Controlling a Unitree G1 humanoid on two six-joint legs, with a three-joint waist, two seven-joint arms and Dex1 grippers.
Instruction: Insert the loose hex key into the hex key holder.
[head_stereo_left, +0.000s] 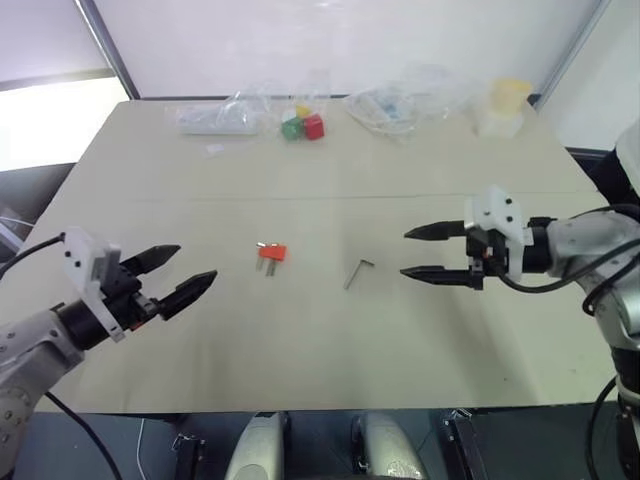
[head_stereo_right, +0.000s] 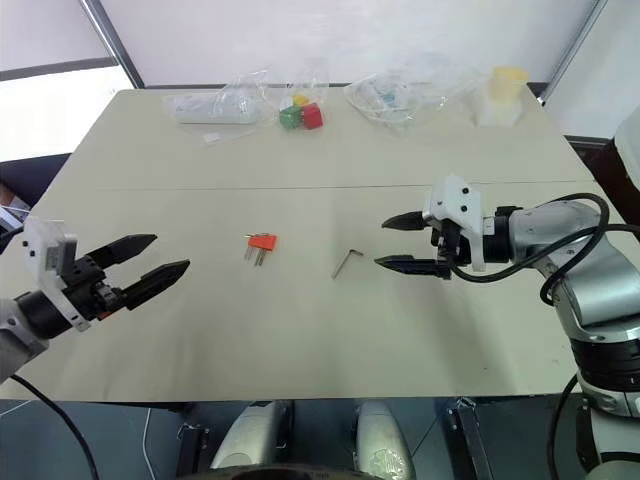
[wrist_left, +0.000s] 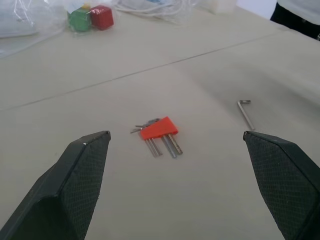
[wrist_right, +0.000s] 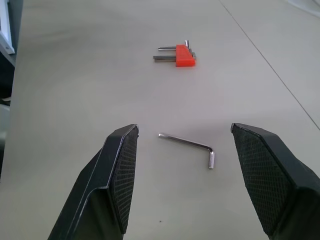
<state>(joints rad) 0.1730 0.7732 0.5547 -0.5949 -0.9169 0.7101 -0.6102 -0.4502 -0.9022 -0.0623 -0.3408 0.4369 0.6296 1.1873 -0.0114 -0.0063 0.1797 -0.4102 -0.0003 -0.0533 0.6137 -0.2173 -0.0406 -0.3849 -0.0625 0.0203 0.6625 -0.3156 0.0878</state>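
Note:
The loose hex key (head_stereo_left: 358, 272), a thin grey L-shaped rod, lies flat on the beige table (head_stereo_left: 300, 180) near its middle. To its left rests the hex key holder (head_stereo_left: 271, 253), a small orange-red block with short metal keys sticking out. My right gripper (head_stereo_left: 424, 252) hovers open just right of the loose hex key, fingers pointing at it; the key (wrist_right: 190, 145) lies ahead of that gripper, in line with the gap between its fingers. My left gripper (head_stereo_left: 185, 270) stands open left of the holder (wrist_left: 159, 131), apart from it.
At the table's far side lie red and green cubes (head_stereo_left: 303, 126), crumpled clear plastic bags (head_stereo_left: 225, 115), a bag with cables (head_stereo_left: 395, 105) and a pale yellow container (head_stereo_left: 505, 105). The table's near edge runs nearer to me than both grippers.

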